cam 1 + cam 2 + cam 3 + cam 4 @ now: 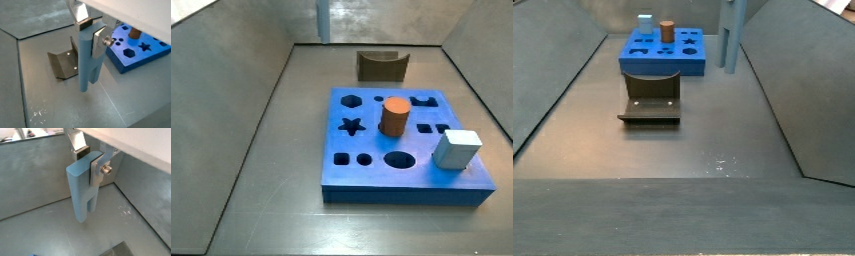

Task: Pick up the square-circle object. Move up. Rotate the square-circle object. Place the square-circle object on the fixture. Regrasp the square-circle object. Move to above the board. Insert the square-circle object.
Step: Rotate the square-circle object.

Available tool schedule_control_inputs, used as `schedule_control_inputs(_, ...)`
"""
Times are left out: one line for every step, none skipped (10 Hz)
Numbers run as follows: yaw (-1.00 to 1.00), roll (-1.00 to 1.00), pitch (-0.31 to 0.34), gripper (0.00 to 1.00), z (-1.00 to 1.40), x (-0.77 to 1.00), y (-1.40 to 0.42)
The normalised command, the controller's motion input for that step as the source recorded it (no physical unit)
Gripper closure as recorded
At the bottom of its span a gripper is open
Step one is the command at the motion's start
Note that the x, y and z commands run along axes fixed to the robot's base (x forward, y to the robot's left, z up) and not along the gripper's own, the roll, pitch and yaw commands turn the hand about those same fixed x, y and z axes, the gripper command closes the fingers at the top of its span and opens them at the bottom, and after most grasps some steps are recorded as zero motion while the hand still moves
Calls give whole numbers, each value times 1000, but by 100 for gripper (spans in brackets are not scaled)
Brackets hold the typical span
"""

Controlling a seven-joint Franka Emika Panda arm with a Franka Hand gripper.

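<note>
1. The slim pale blue-grey peg, the square-circle object (83,188), is held upright above the grey floor.
2. It is clamped near its top by the gripper (89,34).
3. The dark olive-brown fixture (651,103) sits at six o'clock of the bright-blue board (664,57) in a side view.

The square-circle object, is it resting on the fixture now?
No: in a wrist view the claw holds the square-circle object upright above the floor, apart from the fixture.

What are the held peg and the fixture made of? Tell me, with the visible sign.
Square-circle object, shut in the gripper above the floor: likely matte plastic, given its uniform pale blue, glare-free faces. Fixture: probably sheet metal or hard plastic; thin, dark olive-brown, with a dull sheen.
</note>
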Motion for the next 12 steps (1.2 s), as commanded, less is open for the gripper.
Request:
schedule_control_inputs(-1000,-96,28,100,0,1,1)
schedule_control_inputs(-1000,-123,36,100,1,1,4)
schedule_control_inputs(-832,-133,39,100,1,0,6)
schedule_control_inputs(-506,-133,39,100,2,0,8)
schedule_control_inputs(-382,-133,38,100,4,1,8)
schedule_control_inputs(-194,-132,37,100,-1000,0,0)
schedule_control_inputs(-153,-130,25,100,-1000,7,1)
schedule_control_inputs(-105,-112,-10,100,-1000,22,8)
schedule_control_inputs(-85,-94,-27,100,-1000,15,13)
schedule_control_inputs(-76,-74,-44,100,-1000,9,20)
schedule_control_inputs(-69,-58,-50,100,-1000,10,28)
schedule_control_inputs(-64,-41,-44,100,-919,18,37)
